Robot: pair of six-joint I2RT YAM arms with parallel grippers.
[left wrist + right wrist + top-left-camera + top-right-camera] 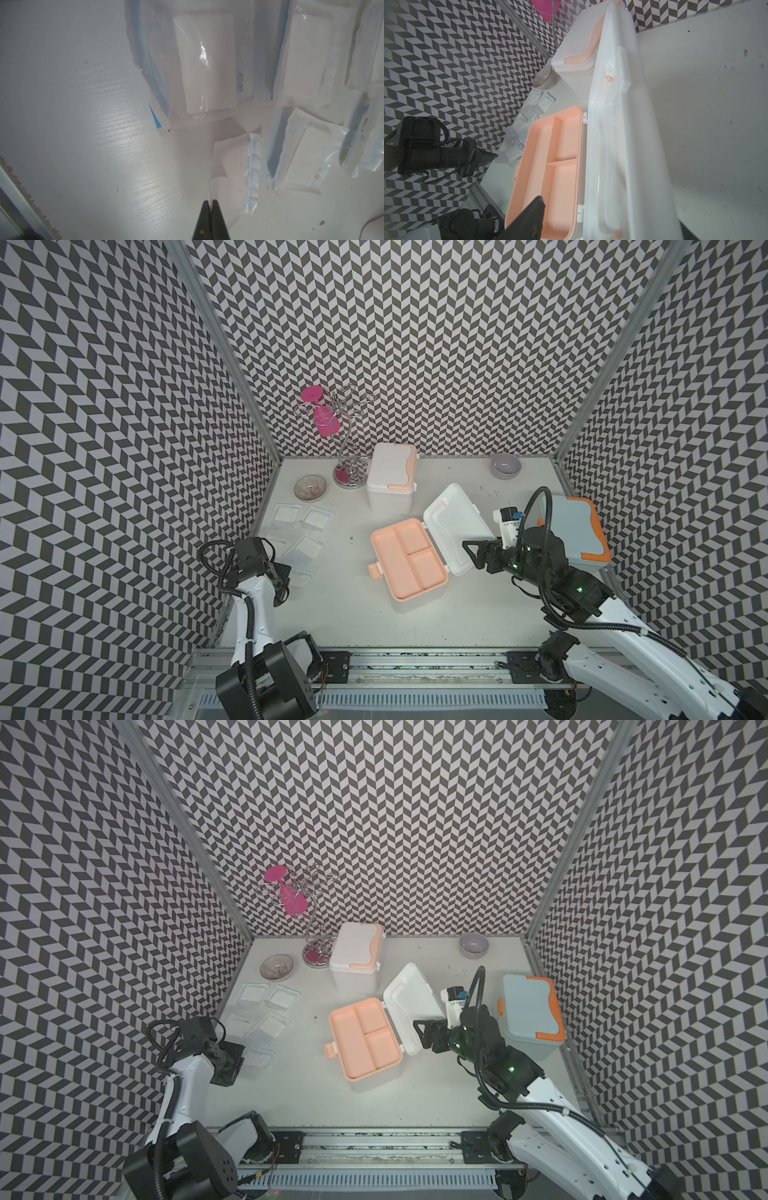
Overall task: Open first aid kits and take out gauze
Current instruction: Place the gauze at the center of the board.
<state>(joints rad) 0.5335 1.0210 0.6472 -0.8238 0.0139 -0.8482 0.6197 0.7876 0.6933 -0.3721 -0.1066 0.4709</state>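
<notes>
The central white kit [409,560] lies open, tray empty, the right gripper [471,553] straddling its lid [453,522], grip unclear. The blue kit [575,531] at three and second white kit [390,472] at twelve o'clock are unopened. At nine, gauze packets [305,547] cluster, the left gripper [211,204] clenched on one.

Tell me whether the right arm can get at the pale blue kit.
Probably yes: the pale blue kit sits close beside it with nothing between. First the right gripper must back off the open kit's lid, which its fingers straddle.
</notes>
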